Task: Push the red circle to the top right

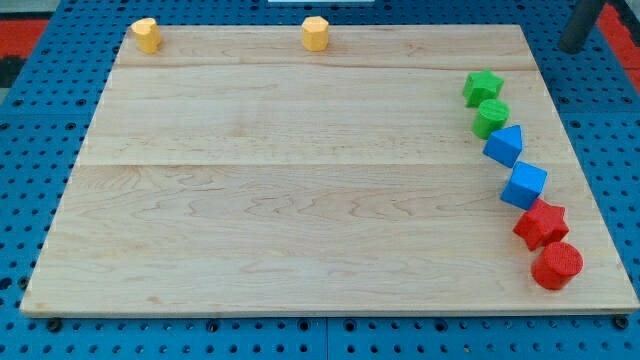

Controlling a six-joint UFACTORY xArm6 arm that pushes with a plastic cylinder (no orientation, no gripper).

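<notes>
The red circle (556,265) lies near the bottom right corner of the wooden board (300,200). A red star (541,222) touches it just above. My rod shows at the view's top right, off the board, with my tip (574,47) far above the red circle, beyond the board's top right corner. Above the red star, a column runs up the right side: a blue cube (524,184), a blue triangle (504,145), a green circle (490,118) and a green star (483,87).
A yellow heart (146,34) sits at the top left corner and a yellow hexagon (315,32) at the top edge's middle. The board rests on a blue pegboard table (30,150).
</notes>
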